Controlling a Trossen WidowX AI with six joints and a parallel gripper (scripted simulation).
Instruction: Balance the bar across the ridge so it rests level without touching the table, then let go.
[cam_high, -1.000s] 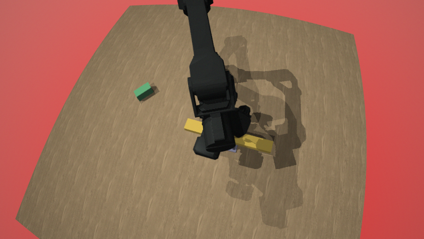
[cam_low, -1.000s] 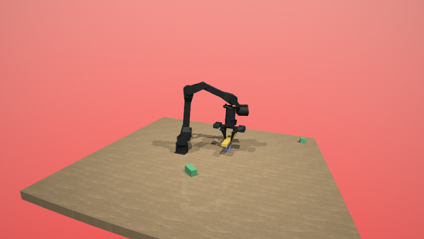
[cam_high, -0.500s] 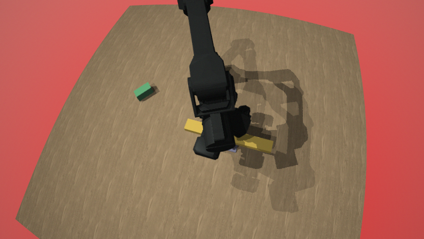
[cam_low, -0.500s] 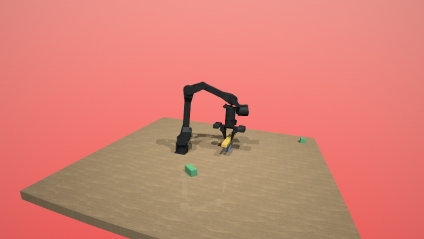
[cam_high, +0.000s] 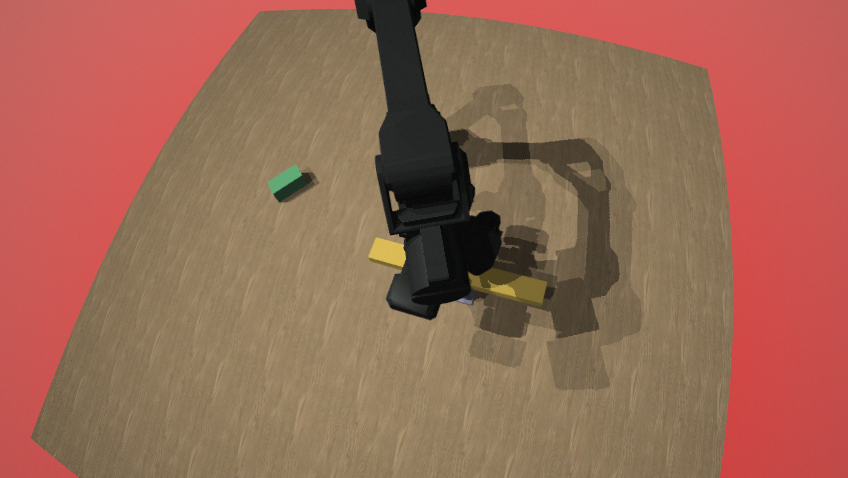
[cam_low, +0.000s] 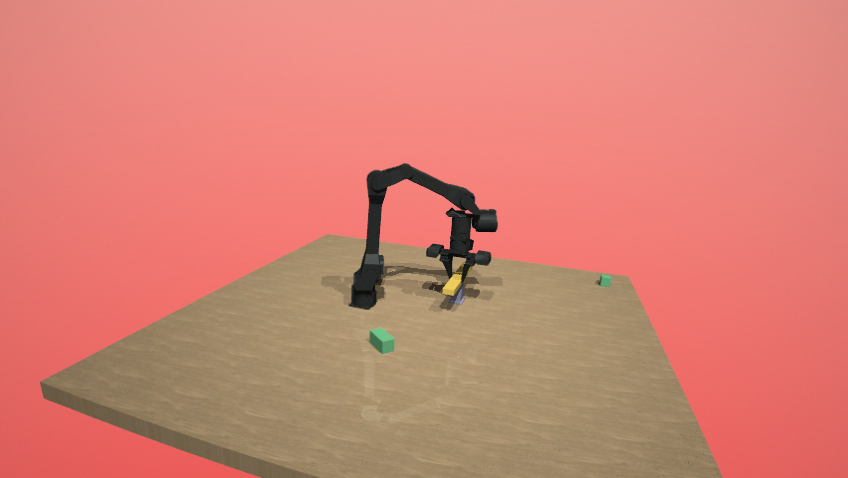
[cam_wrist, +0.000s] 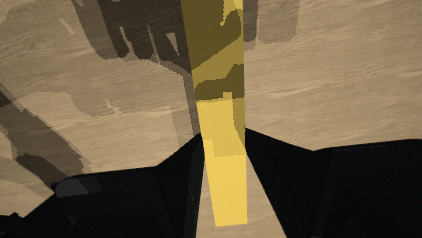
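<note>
A long yellow bar (cam_high: 516, 287) (cam_low: 453, 284) (cam_wrist: 225, 125) is held above the table, its near end clear of the wood in the exterior view. My gripper (cam_low: 456, 277) (cam_wrist: 222, 135) is shut on the bar, one finger on each long side. In the top view the arm hides the fingers and the bar's middle. The pale purple ridge (cam_high: 466, 299) (cam_low: 456, 298) stands on the table under the bar, mostly hidden by the bar and arm. I cannot tell whether the bar touches its top. The ridge does not show in the wrist view.
A green block (cam_high: 286, 183) (cam_low: 381, 340) lies on the table (cam_high: 237, 356) (cam_low: 534, 385), well away from the bar. Another small green block (cam_low: 605, 280) is near the table's far right corner in the exterior view. The arm's shadows fall around the bar.
</note>
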